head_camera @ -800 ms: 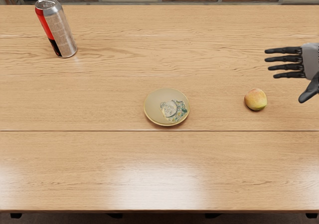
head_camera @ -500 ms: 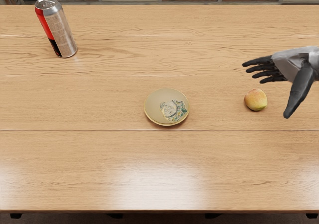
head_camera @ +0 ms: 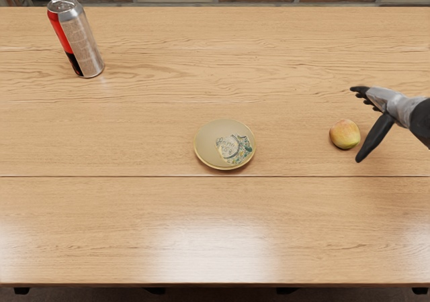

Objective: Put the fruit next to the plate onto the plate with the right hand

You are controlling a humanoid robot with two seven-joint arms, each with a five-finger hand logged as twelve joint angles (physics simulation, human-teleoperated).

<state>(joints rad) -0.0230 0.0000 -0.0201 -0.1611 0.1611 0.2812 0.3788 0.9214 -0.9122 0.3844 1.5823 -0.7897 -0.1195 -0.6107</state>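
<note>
**Fruit sits just inboard of your open right hand, not yet grasped**

Nearest you, the front plank of the table (head_camera: 201,235) carries nothing that bears on the task.

On the middle plank, reading from the picture's left, you have the plate (head_camera: 199,141), a small yellow-green dish with a printed centre and nothing lying in it. The fruit (head_camera: 345,134) is well apart from it toward the right, resting on the wood. It is round and yellow with a reddish blush, so it has no long axis to line up with and any approach angle suits it.

Your right hand (head_camera: 390,106) comes in from the right edge, just beside the fruit but apart from it. Its fingers (head_camera: 361,90) are stretched out and spread away from the thumb (head_camera: 373,137), which slants down past the fruit's right side. The hand holds nothing.

This is the relation that matters. The fruit lies toward the plate from your palm, roughly in the gap between thumb and fingertips and a little forward of them. I judge you need a short push inward, then a close, before you carry it leftward to the plate. How high the hand is above the table I cannot tell.

Farther back, a red and silver can (head_camera: 75,37) stands at the far left, well clear of your path. Your left arm does not show.
</note>
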